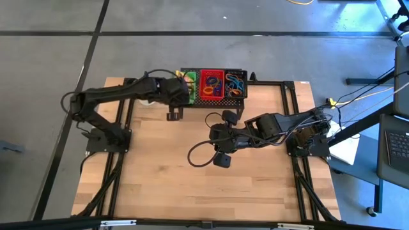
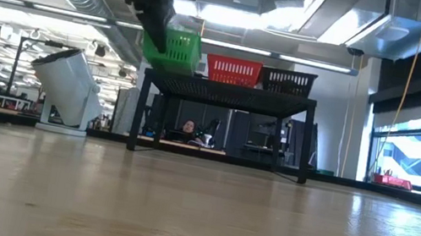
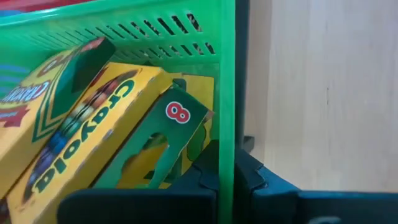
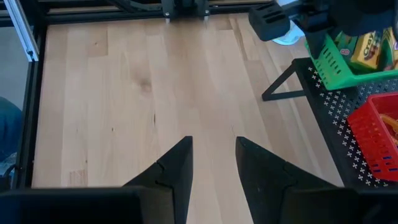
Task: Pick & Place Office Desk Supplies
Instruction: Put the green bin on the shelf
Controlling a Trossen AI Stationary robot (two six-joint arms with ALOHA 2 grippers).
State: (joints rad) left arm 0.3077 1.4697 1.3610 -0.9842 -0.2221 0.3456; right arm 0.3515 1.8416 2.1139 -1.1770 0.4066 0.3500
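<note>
A green basket (image 1: pixel 187 83) with yellow-and-green crayon boxes (image 3: pixel 93 118) stands at the left end of a black mesh rack (image 1: pixel 214 102), beside a red basket (image 1: pixel 211 83) and a black basket (image 1: pixel 235 85) of coloured rubber bands. My left gripper (image 3: pixel 225 177) is shut on the green basket's wall. In the low view the green basket (image 2: pixel 175 48) sits slightly tilted under my left gripper (image 2: pixel 156 32). My right gripper (image 4: pixel 214 158) hovers open over bare wood near the table's middle (image 1: pixel 214 133) and touches nothing. My left gripper holds the green basket by its near end wall (image 3: pixel 227 124). One finger (image 3: pixel 199 180) is inside the basket next to the crayon boxes and the other finger (image 3: pixel 252 177) is outside. The basket is tilted over the rack's top; whether it still rests there I cannot tell.
A white mug (image 2: pixel 69 94) stands tilted on the table to the left of the rack, under my left arm. Black frame rails (image 1: pixel 291 115) run along the table's sides. Bare wood (image 1: pixel 192 191) fills the near half of the table.
</note>
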